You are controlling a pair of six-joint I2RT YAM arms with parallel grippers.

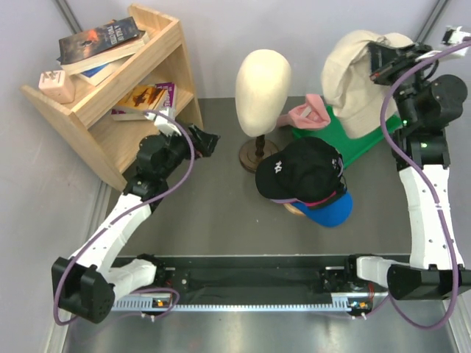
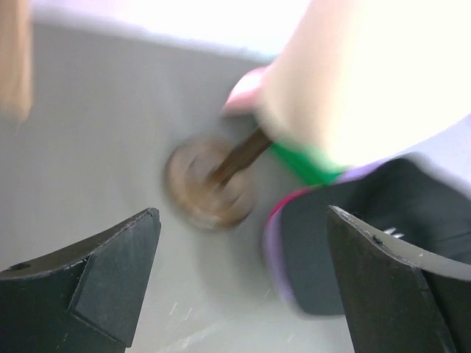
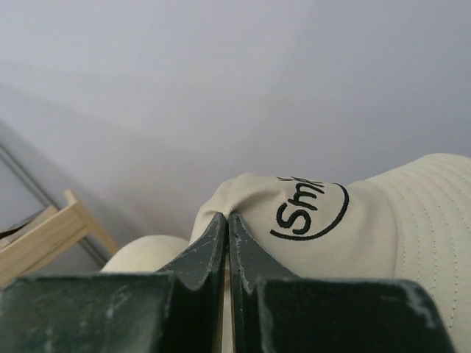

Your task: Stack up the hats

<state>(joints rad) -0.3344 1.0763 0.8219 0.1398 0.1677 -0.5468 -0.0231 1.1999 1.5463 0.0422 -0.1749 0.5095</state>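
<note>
A black cap with a white logo [image 1: 309, 170] tops a pile of hats; a magenta edge and a blue cap [image 1: 328, 211] show beneath it. A light pink cap [image 1: 309, 114] lies behind the pile. High at the back right hangs the cream bucket hat [image 1: 359, 77], with my right gripper [image 1: 384, 57] shut on a pinch of its fabric [image 3: 227, 220]; its black round logo [image 3: 309, 209] faces the wrist camera. My left gripper [image 1: 210, 140] stands open and empty left of the pile. Its view is blurred, with the black cap [image 2: 368, 220] past its right finger [image 2: 397, 287].
The cream mannequin head [image 1: 263, 81] stands on a round wooden base [image 1: 257, 156] between my left gripper and the pile. A green cloth [image 1: 353, 143] lies under the pink cap. A wooden shelf [image 1: 110, 95] with books fills the back left.
</note>
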